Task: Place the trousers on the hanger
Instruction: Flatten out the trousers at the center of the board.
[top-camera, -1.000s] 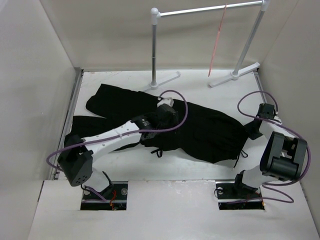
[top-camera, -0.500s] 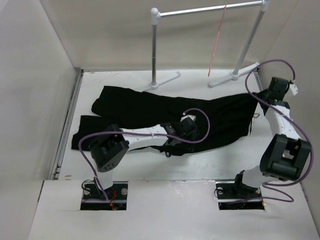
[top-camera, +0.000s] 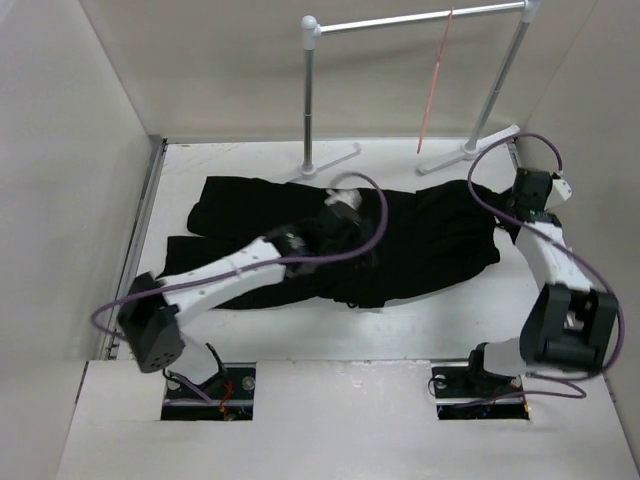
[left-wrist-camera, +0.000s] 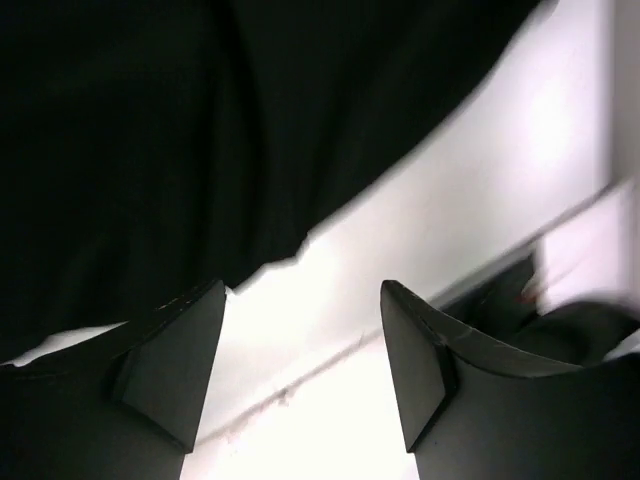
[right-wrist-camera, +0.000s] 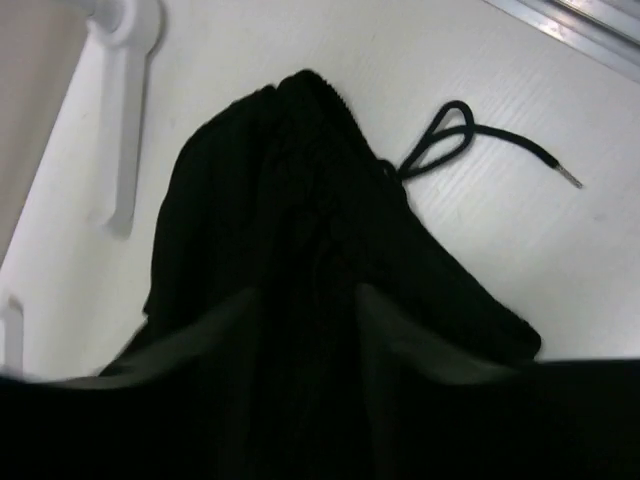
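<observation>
Both arms have shifted in the last half second: the left arm (top-camera: 230, 272) now reaches farther over the trousers (top-camera: 420, 240), its elbow swung out to the left, and the right arm (top-camera: 555, 265) has drawn its wrist in from the far right corner toward the cloth. From above, the trousers lie flat across the middle of the table (top-camera: 420, 325), legs to the left and waist to the right, with the left wrist covering part of them. The hanger (top-camera: 435, 80) hangs on the rail (top-camera: 420, 18) at the back, well apart from the trousers; it is seen edge-on as a thin red line, and its hook is too small to make out. The left gripper (left-wrist-camera: 302, 298) has its fingers (left-wrist-camera: 175, 365) spread with only bare table between them, and the edge of the cloth lies just beyond the tips. A dark, blurred shape at the right of that view cannot be identified. The right gripper (right-wrist-camera: 308, 295) is raised above the table at the waist end, its fingers (right-wrist-camera: 410, 350) dim and blurred, set apart with a dark fold between them; whether they pinch that fold cannot be told. A drawstring (right-wrist-camera: 450, 130) trails from the waistband onto the table.
</observation>
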